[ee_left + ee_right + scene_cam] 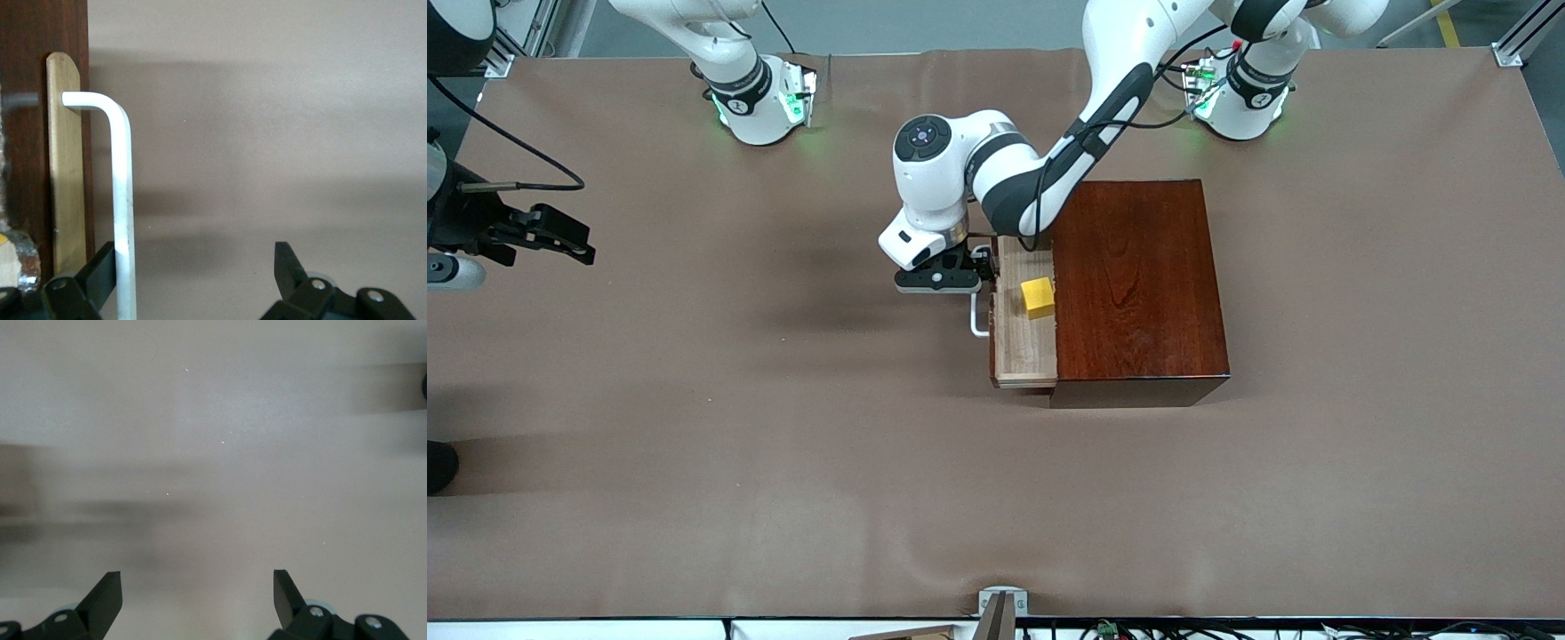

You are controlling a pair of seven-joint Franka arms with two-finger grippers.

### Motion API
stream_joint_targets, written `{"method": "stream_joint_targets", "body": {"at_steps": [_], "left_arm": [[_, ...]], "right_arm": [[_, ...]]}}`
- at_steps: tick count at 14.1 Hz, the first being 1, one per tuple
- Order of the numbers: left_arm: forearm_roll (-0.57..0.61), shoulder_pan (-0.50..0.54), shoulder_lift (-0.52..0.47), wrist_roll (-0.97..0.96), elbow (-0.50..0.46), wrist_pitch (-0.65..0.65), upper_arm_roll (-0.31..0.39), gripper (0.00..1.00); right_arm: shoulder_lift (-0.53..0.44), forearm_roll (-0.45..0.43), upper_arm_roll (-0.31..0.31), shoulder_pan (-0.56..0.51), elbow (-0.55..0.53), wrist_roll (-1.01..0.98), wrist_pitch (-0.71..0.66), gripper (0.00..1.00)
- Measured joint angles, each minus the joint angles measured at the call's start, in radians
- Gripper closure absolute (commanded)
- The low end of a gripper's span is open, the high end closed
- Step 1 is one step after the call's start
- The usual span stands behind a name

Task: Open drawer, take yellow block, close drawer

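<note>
The reddish-brown wooden box (pixel 1138 284) stands mid-table. Its pale-wood drawer (pixel 1023 351) is pulled partly out toward the right arm's end. The yellow block (pixel 1038 297) lies in the drawer, next to the box's front. The white U-shaped handle (pixel 978 322) sticks out from the drawer's front. My left gripper (pixel 939 279) is at the handle, open. In the left wrist view the handle bar (pixel 123 200) runs just inside one finger (pixel 100 267) of the left gripper (pixel 193 277), with the other finger well apart. My right gripper (pixel 547 235) waits open over the table's right-arm end; its wrist view (pixel 197 600) shows only bare table.
The brown table cover (pixel 783 462) stretches around the box. The two arm bases (pixel 760 102) (pixel 1240 98) stand along the edge farthest from the front camera. A metal bracket (pixel 1000 609) sits at the edge nearest the front camera.
</note>
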Motion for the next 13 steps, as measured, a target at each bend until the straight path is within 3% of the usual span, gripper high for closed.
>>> {"method": "stream_joint_targets", "body": {"at_steps": [13], "left_arm": [[-0.026, -0.007, 0.011, -0.008, 0.0, 0.11, -0.001, 0.0]], "right_arm": [[0.0, 0.004, 0.011, 0.005, 0.002, 0.022, 0.006, 0.0]]}}
